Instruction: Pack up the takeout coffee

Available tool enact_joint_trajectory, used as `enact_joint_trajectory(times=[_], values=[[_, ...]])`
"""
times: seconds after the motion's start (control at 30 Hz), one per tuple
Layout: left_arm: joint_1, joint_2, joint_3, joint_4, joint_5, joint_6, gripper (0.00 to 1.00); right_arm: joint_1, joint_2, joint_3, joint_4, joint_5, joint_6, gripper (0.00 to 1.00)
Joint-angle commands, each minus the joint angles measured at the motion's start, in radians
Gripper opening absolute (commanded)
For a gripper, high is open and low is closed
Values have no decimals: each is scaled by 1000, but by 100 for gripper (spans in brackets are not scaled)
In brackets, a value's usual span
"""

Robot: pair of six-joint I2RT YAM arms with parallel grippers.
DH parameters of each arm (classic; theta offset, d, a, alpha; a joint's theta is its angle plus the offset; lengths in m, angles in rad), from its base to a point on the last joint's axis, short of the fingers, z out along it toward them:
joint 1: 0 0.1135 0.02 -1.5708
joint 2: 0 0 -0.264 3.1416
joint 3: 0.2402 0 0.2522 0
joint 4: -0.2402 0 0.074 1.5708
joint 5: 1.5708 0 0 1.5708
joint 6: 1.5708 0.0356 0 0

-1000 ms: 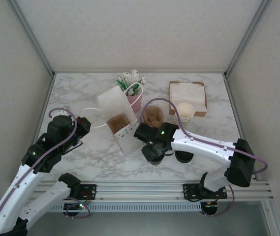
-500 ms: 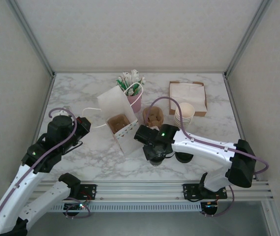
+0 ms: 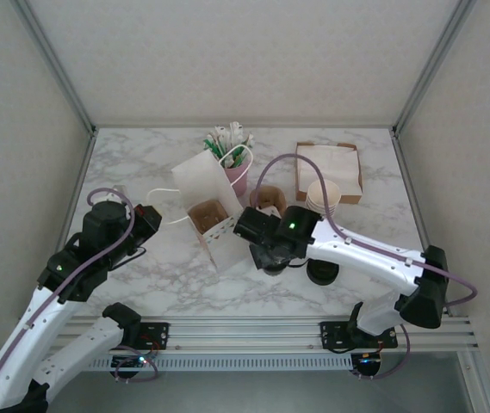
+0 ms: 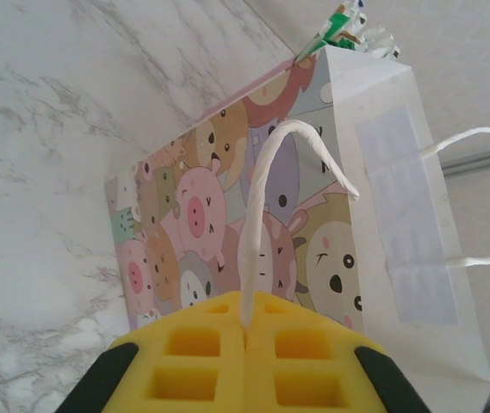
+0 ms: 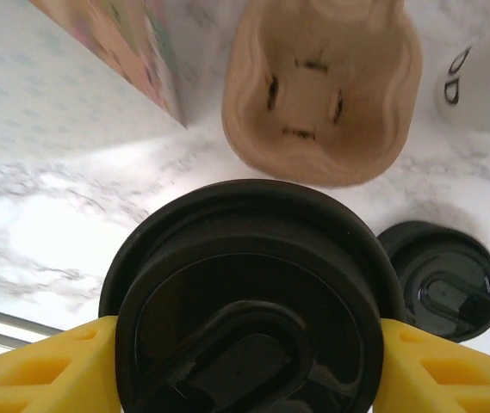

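The takeout coffee (image 5: 249, 292), its black lid facing the right wrist camera, sits between the yellow fingers (image 5: 46, 366) of my right gripper (image 3: 266, 251), which is shut on it. In the top view it hangs over the marble just right of the paper bag (image 3: 206, 202), lifted off the table. The bag stands open, brown inside, with cartoon animals on its side (image 4: 227, 232). My left gripper (image 3: 145, 225) is left of the bag, shut on its white twisted handle (image 4: 266, 194).
A brown pulp cup carrier (image 5: 322, 95) lies behind the coffee. A loose black lid (image 5: 443, 280) rests on the table to its right. A stack of lidless cream cups (image 3: 322, 198), a napkin tray (image 3: 329, 168) and a pink cup of sachets (image 3: 234, 172) stand further back.
My right gripper has risen with the coffee. The left arm has stayed put, holding the handle.
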Motion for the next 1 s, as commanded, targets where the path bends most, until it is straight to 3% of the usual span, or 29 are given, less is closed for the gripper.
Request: enact_joint_trajectory(times=[0.0,0.43,0.6,0.83,0.97], values=[[7,7,49,-11,56,-21,0,3,-43,77,-92,48,-41,60],[6,13,64,-48,36,-44,3,3,-109,312,-177,58,-130,59],[6,20,72,-49,14,-35,23,8,-84,418,-183,58,-160,59],[7,32,123,-69,-19,16,64,21,-5,572,-140,70,-231,59],[6,38,176,-94,-52,64,81,30,54,668,-120,70,-266,59]])
